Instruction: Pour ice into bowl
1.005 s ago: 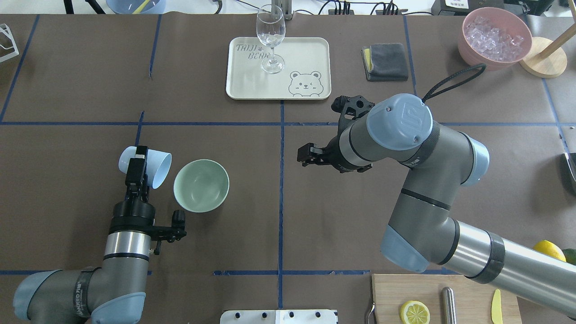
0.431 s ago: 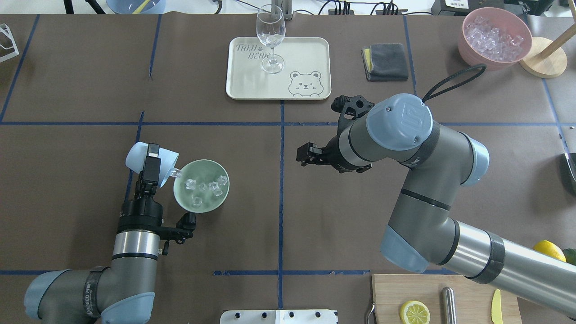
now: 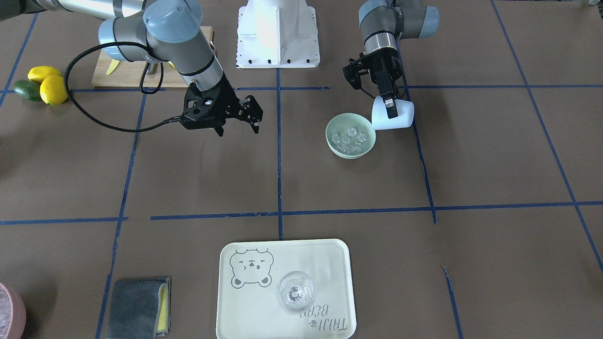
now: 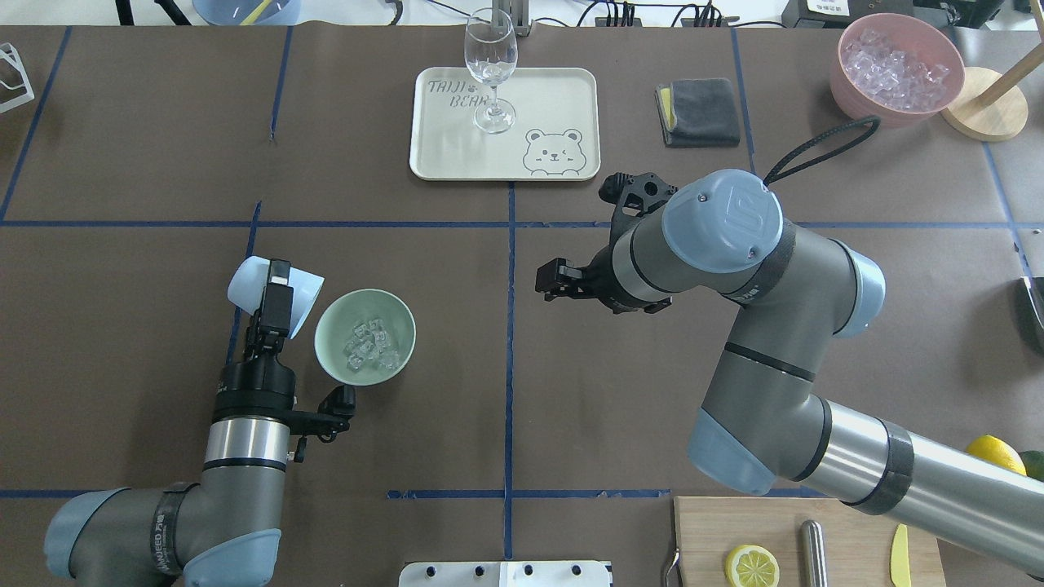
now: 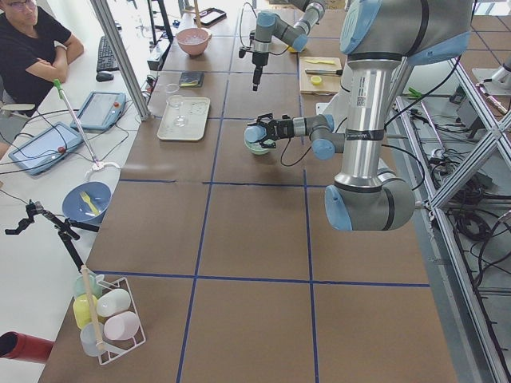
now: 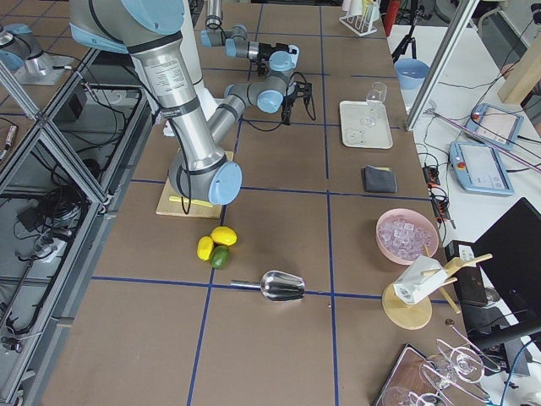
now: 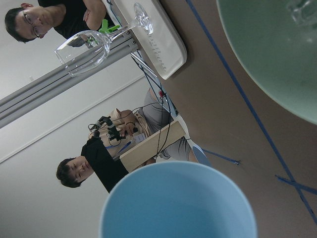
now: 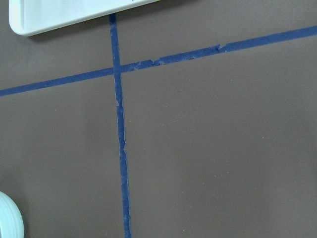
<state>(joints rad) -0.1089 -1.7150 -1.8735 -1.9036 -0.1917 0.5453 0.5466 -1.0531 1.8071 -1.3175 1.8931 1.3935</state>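
The left hand is clamped on the tipped light blue plastic cup, its mouth just beside the round pale mint-green bowl on the brown worktop, and the small clear ice cubes lie heaped inside that bowl — the cup looks empty. To finish cleanly, I'd roll the cup upright slowly, its lip clear of the bowl's rim. The right hand, fingers spread and empty, hovers well apart from the bowl.

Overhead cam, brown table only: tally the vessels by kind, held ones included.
Bowls: 2 (mint-green bowl holding ice; pink bowl)
Cups: 1 (light blue cup, held in the left gripper)
Wine glass: 1
Total: 4
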